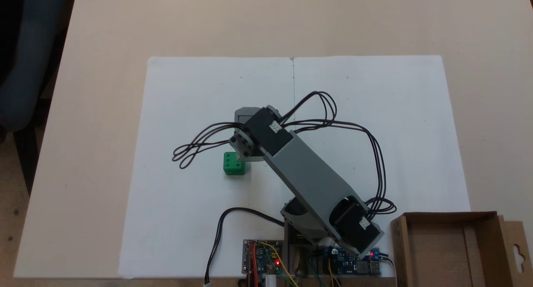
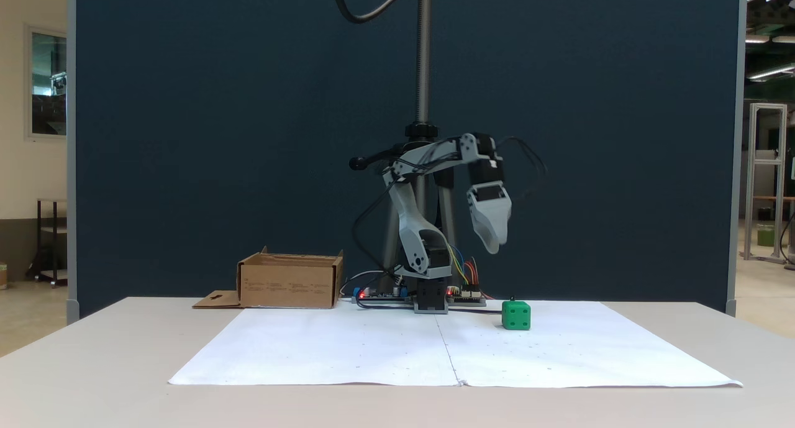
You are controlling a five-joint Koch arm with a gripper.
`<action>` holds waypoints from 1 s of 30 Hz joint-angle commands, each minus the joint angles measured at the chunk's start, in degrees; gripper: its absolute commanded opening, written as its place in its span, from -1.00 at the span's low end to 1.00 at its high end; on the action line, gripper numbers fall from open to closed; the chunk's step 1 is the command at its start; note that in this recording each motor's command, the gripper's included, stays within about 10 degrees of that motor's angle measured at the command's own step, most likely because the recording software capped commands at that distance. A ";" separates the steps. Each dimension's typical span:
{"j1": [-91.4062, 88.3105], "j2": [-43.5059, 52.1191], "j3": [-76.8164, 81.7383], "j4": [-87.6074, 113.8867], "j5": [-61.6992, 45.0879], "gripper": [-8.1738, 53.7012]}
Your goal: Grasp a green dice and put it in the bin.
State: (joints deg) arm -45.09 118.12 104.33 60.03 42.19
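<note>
1. Here, in the approach step, my gripper [image 2: 495, 245] hangs well above the white paper sheet [image 1: 354, 112], carrying nothing; the green dice [image 1: 233, 163] is not yet grasped.
2. Finger state — I cannot tell. In the side-on fixed view the two jaws lie one behind the other and read as a single grey tip; from above, my own wrist covers them.
3. Dice position: it sits flat on the paper, a little to one side of the point under my gripper in both fixed views [image 2: 516, 315], near my base and free on all sides.
4. Bin position: the cardboard box [image 1: 452, 249] stands on a corner of the paper beside my base, on the side opposite the dice, its open top up and its flap with the hang-hole laid outward.
5. Next move, as I judge it — shift slightly over the dice, spread the fingers, descend straight and square to its faces.
6. Surroundings: black servo cables [image 1: 200, 147] loop out close to the dice and could snag; the controller boards [image 1: 260, 260] lie along the swing path toward the box.
</note>
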 commanded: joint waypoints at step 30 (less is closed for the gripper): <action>-0.35 -3.08 10.02 -9.58 17.75 0.60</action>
State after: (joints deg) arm -45.00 115.58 115.31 52.73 54.93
